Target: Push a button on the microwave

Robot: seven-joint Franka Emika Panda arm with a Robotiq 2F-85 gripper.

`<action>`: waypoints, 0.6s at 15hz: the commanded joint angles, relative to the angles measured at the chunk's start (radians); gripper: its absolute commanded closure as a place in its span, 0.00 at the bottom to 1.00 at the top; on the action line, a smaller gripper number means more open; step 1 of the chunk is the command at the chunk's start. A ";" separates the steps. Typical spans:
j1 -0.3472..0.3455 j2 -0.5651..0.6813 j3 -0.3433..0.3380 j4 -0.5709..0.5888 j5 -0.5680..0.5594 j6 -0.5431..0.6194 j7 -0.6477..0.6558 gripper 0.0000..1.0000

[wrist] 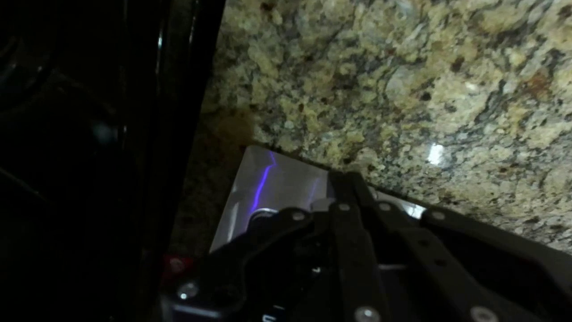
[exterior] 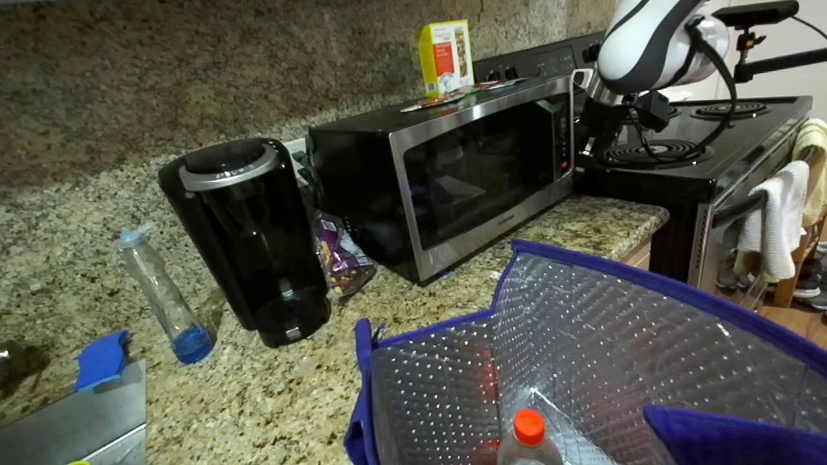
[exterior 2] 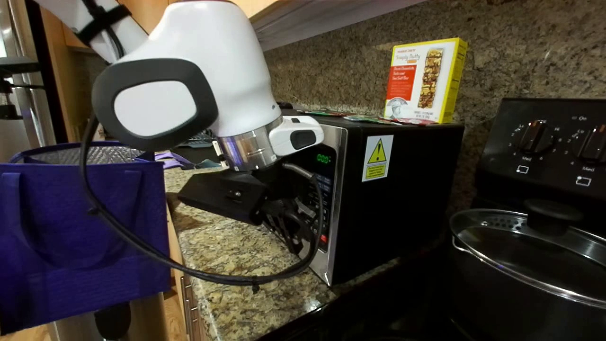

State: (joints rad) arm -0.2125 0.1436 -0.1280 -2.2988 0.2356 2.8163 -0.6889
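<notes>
The microwave (exterior: 478,181) is a wide steel-framed box with a dark glass door. It also shows in an exterior view from its black side (exterior 2: 402,189), and its lower steel front corner (wrist: 286,174) shows in the wrist view. Its control strip (exterior 2: 324,189) has green digits and a red button (exterior 2: 324,238); the arm and cable hide part of it. My gripper (exterior 2: 297,244) points down in front of the strip's lower part. In the wrist view my gripper's (wrist: 346,179) fingertips are together with nothing visible between them, over the steel lower front. I cannot tell whether they touch it.
The stove (exterior: 698,142) stands beside the microwave, with a lidded pot (exterior 2: 525,265) on it. A purple insulated bag (exterior 2: 85,227) stands in front of the counter. A coffee maker (exterior: 252,245) is at the far end. A yellow box (exterior 2: 423,80) stands behind packets on top.
</notes>
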 commanded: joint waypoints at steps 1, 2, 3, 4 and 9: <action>-0.060 0.006 0.060 -0.024 0.191 0.094 -0.242 0.94; -0.079 0.003 0.082 -0.025 0.267 0.103 -0.318 0.94; -0.098 0.000 0.102 -0.021 0.338 0.101 -0.393 0.94; -0.114 -0.008 0.121 -0.019 0.406 0.085 -0.465 0.94; -0.169 -0.040 0.183 -0.017 0.765 0.005 -0.813 0.94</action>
State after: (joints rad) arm -0.3392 0.1438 0.0151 -2.3068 0.8423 2.8733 -1.3222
